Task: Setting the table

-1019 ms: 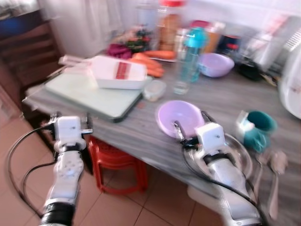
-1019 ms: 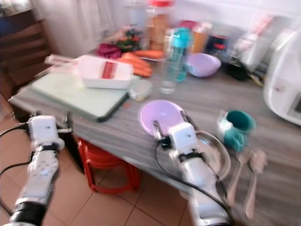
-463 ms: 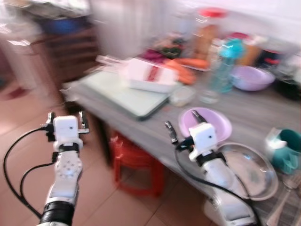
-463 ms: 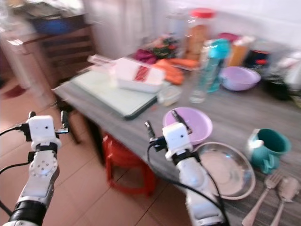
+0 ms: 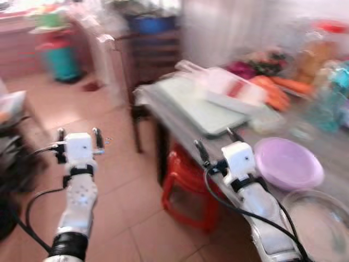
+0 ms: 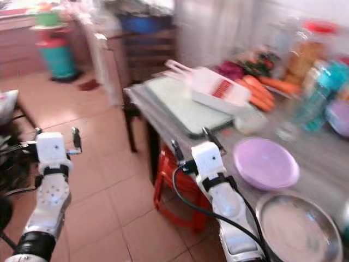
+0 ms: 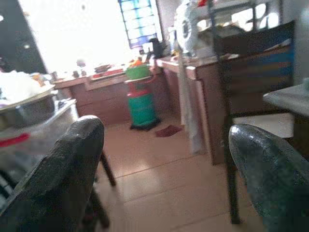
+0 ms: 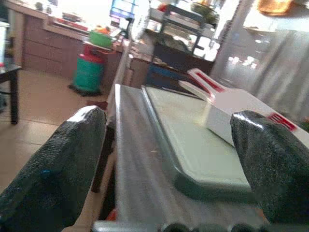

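Beside the grey wood-grain table (image 6: 180,123), near its corner: right gripper (image 6: 192,143), black fingers spread wide, nothing between them. Right wrist view confirms both fingers (image 8: 53,159) far apart, looking along table edge toward pale green rectangular cutting board (image 8: 193,140) and white slicer w/ red blade insert (image 8: 231,104) lying on it.

Left gripper (image 5: 79,139) out over terracotta tile floor (image 5: 109,114), well apart from table, fingers parted, empty. Left wrist view: floor, dark wooden chair (image 7: 251,63), green-and-red gas cylinder (image 7: 140,94) far off.

Task items: lilac plastic bowl (image 6: 266,162) on table just beside right forearm; round stainless-steel plate (image 6: 297,229) near table front edge, beside bowl. Orange carrots (image 6: 259,90), teal-capped clear bottle (image 6: 313,95), red-lidded jar (image 6: 308,46) further back. Red plastic stool (image 5: 188,188) under table.

Head views blurred → prob. body turning, no grasp in hand. Judged step: repositioning/searching for next item or place to set.

For doing it well:
- settle view before committing to any reach; blur too heavy for aim.
- keep right elbow clear of bowl and plate, both close to arm; sweep could push plate off edge.
- watch stool and chair legs when stepping.
- keep claws wide until over target rim.
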